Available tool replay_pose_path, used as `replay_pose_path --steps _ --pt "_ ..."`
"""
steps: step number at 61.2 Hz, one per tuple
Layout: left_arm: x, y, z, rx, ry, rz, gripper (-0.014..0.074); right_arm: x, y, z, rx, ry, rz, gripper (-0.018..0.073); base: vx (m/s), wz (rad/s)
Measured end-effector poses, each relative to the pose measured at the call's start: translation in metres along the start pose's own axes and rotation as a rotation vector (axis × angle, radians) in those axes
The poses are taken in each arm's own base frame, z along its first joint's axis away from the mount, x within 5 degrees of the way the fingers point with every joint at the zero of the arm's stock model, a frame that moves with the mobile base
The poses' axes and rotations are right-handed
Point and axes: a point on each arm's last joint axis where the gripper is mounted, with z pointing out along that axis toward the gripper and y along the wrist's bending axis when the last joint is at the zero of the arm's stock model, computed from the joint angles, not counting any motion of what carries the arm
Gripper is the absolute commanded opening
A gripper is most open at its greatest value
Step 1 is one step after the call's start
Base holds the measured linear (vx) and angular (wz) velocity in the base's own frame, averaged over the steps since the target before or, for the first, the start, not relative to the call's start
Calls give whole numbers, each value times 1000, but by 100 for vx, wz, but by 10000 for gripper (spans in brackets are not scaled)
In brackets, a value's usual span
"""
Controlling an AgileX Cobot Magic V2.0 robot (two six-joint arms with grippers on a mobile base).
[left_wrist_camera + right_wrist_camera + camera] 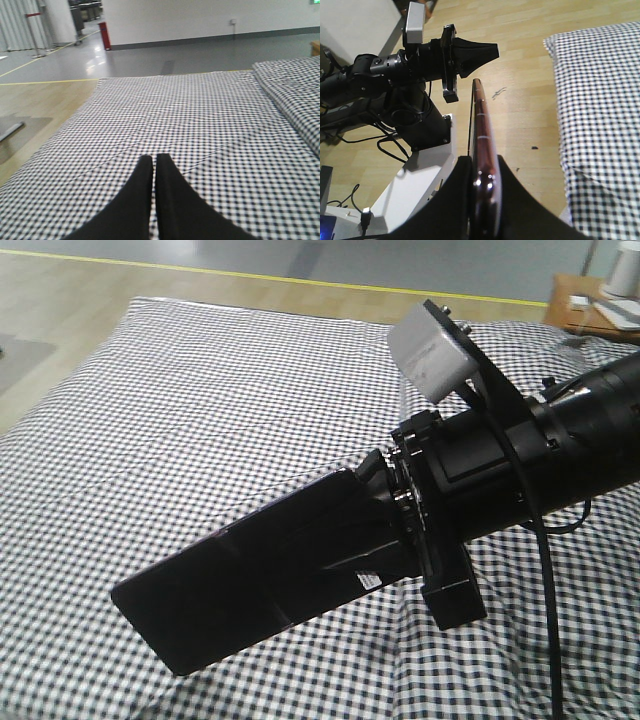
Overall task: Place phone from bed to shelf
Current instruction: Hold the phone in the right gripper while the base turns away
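Gripping phone (250, 570) end-on, right end effector (481, 167); long axis straight outward over bed (200, 390); left end effector (154, 160) closed.

red bin (104, 35) by white wall (200, 17), yellow floor line (300, 280)

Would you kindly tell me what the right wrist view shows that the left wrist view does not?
Only the right wrist view: the phone edge-on, gripped in the right hand, and the robot's base. Only the left wrist view: a red post and the white wall. Both: the checked bed, the wooden floor and the left hand, shut and empty.
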Motion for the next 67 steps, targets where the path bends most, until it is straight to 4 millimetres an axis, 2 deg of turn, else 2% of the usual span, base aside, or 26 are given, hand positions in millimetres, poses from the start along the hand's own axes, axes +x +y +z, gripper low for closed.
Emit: replay_pose_path --steps 67 --pt "0 0 0 0 0 0 1 -1 0 0 -3 -6 2 -3 -14 54"
